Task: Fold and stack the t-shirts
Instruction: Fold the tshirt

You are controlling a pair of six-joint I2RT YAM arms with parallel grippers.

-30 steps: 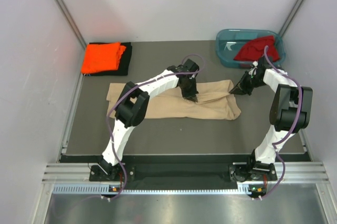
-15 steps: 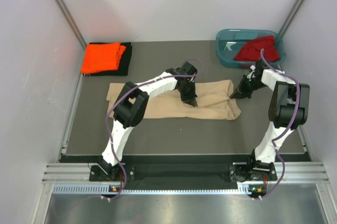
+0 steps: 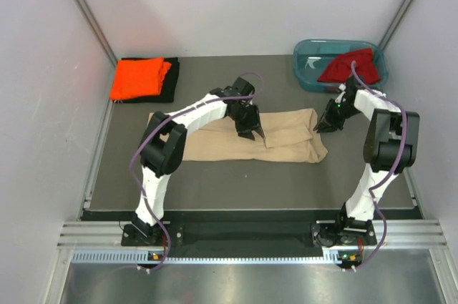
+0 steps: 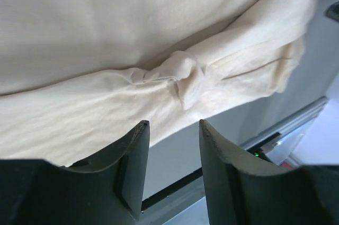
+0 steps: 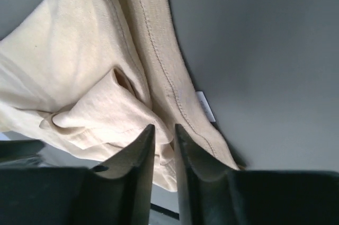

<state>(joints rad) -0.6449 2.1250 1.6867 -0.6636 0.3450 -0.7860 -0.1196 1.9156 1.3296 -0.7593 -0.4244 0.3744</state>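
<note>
**Both claws loosened over a beige t-shirt spread across the table**

Top view: A long beige-tan cloth t-shirt (image 3: pixel 215 143) is seen lying lengthwise across the middle of the dark grey table (image 3: pixel 215 186). The left gripper (image 3: pixel 256 134) is pointed down at its upper middle. The right gripper (image 3: pixel 319 128) is set at its right end, by the far corner. A second earlier, a bunch of cloth was gathered under the left claw. That bunch is now released and the shirt lies flatter, with a folded flap showing just right of the claw. The left arm's elbow is shifted leftward, while the right claw is hardly moved. In the far left corner a bright orange folded t-shirt (image 3: pixel 139 77) is stacked on a black folded t-shirt (image 3: pixel 172 84). At the far right a dark red crumpled t-shirt (image 3: pixel 348 66) is held in a teal plastic tub (image 3: pixel 306 75).

Left wrist view: The left gripper (image 4: pixel 173 127) is shown with its jaws about half apart and nothing between them. Just beyond the tips the beige-tan cloth t-shirt (image 4: pixel 132 34) is puckered into a small twist, with smooth cloth above it.

Right wrist view: The right gripper (image 5: pixel 163 128) is shown with only a narrow gap, and no cloth is seen pinched in it. The beige-tan cloth t-shirt (image 5: pixel 90 77) is layered here, with a stitched hem and a small white label (image 5: pixel 205 106) at its edge.
</note>
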